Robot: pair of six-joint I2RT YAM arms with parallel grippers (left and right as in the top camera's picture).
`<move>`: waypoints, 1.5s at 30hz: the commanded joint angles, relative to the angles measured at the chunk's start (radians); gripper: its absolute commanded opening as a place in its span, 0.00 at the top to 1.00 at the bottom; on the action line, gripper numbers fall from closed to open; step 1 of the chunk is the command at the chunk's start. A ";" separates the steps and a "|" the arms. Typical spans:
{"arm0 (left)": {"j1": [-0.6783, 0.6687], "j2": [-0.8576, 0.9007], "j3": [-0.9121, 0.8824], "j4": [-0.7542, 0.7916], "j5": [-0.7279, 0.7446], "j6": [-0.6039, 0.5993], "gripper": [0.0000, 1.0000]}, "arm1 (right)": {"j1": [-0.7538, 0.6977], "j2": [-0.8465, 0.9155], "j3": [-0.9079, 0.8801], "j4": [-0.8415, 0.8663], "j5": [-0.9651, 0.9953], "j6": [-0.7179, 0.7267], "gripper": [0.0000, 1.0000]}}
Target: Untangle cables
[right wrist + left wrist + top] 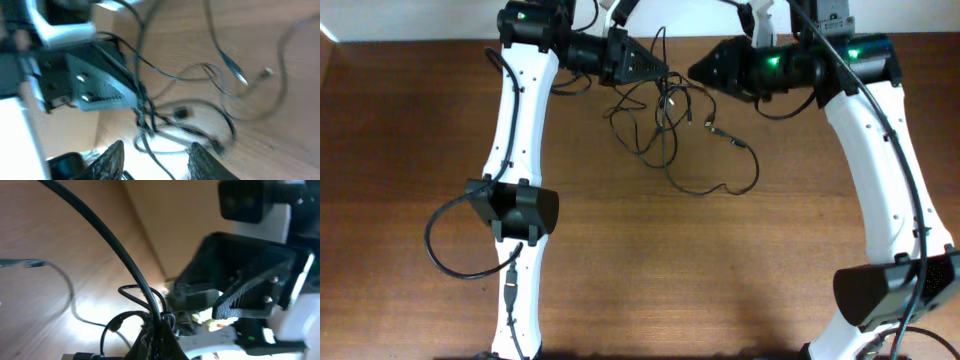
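Overhead, the left gripper point(663, 72) pinches the cables point(665, 125) tightly; the right gripper point(694, 72) faces it, fingers point(114, 159) partly apart, holding nothing, over the wooden table point(670, 270).

We found the cables point(665, 112) on the table point(650, 270) toward its far edge, between our left claw point(666, 72) and right claw point(693, 72), strands trailing rightward.

Thin black cables point(667, 110) lie at twelve o'clock on the table point(650, 260), which is reddish-brown with fine wood grain. The left arm point(515, 130) at nine o'clock and the right arm point(877, 150) at three o'clock are white with black joints. The right arm shows a green light point(775, 62).
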 commanded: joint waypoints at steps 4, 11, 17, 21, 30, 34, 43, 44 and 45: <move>0.000 -0.014 0.017 0.003 0.130 0.020 1.00 | 0.007 0.030 0.001 0.059 -0.161 -0.052 0.57; -0.012 -0.014 0.017 0.019 0.130 0.019 1.00 | 0.015 0.031 0.001 0.064 -0.230 -0.049 0.57; -0.032 -0.014 0.017 0.032 0.155 0.020 1.00 | 0.034 0.072 0.001 0.056 -0.275 -0.037 0.58; -0.040 -0.014 0.017 0.071 0.152 0.019 1.00 | 0.042 0.072 0.001 0.082 -0.394 -0.036 0.57; -0.048 -0.014 0.017 0.071 0.063 0.019 1.00 | 0.047 0.072 0.001 0.283 -0.624 0.084 0.63; -0.048 -0.014 0.017 0.071 0.034 0.019 1.00 | 0.047 0.072 0.001 0.298 -0.635 0.092 0.63; -0.048 -0.014 0.017 0.071 0.034 0.004 1.00 | 0.108 0.074 0.001 0.272 -0.352 0.084 0.62; -0.048 -0.014 0.017 0.071 0.001 0.004 1.00 | 0.109 0.074 0.001 0.290 -0.401 0.084 0.63; -0.048 -0.014 0.017 0.071 -0.042 0.004 1.00 | 0.108 0.074 0.001 0.326 -0.469 0.096 0.66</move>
